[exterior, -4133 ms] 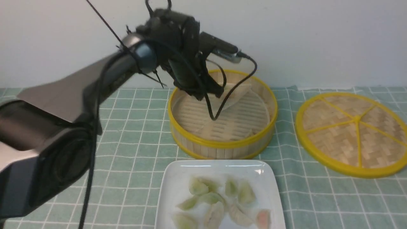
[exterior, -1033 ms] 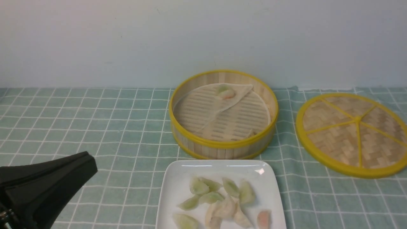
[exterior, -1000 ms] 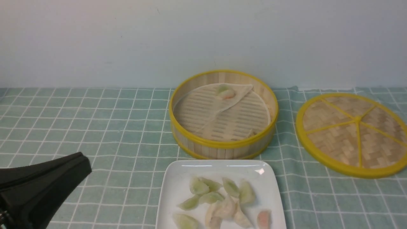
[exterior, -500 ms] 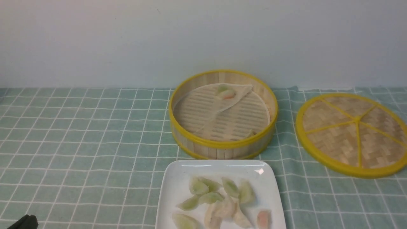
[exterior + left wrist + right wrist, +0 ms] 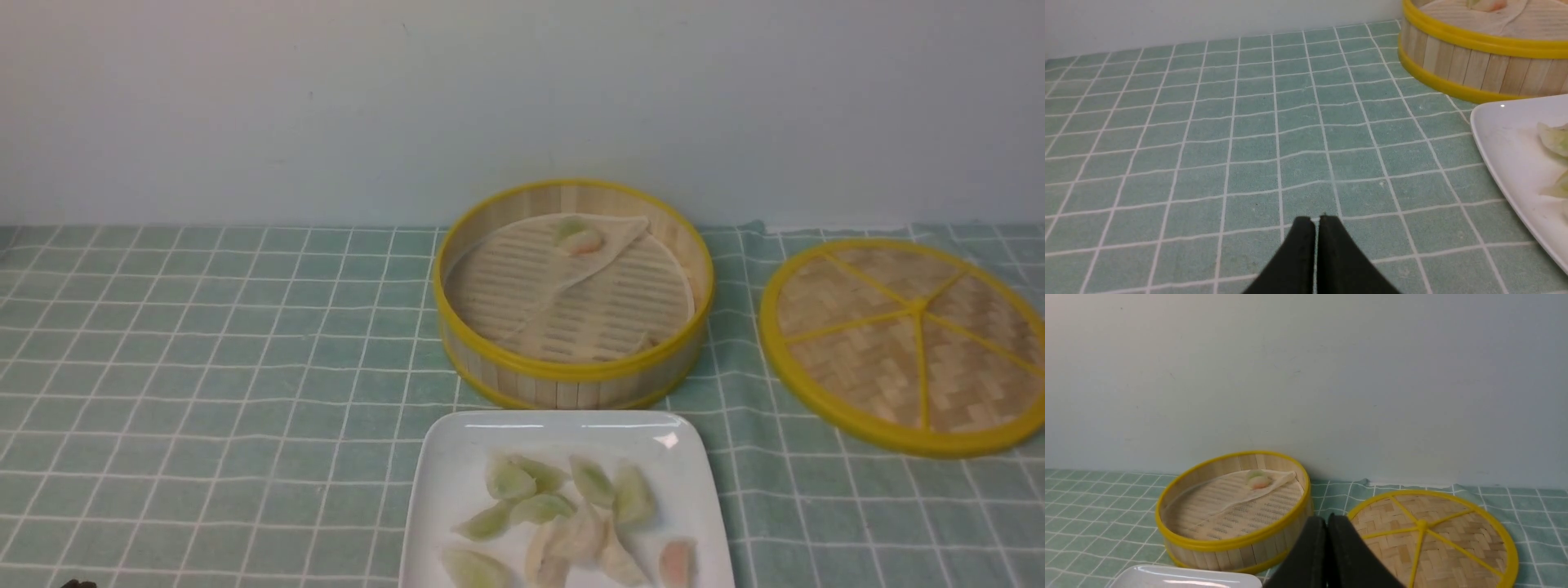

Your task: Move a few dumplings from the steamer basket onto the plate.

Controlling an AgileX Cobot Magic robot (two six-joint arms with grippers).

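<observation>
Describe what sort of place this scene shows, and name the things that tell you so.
Probably a staged tabletop for food serving, not a real kitchen: a bamboo steamer basket, its woven lid beside it and a white plate of dumplings on a green checked cloth against a bare wall.

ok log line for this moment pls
left gripper: shut, empty | right gripper: shut, empty | dumplings: on plate | steamer basket: at least two dumplings left
</observation>
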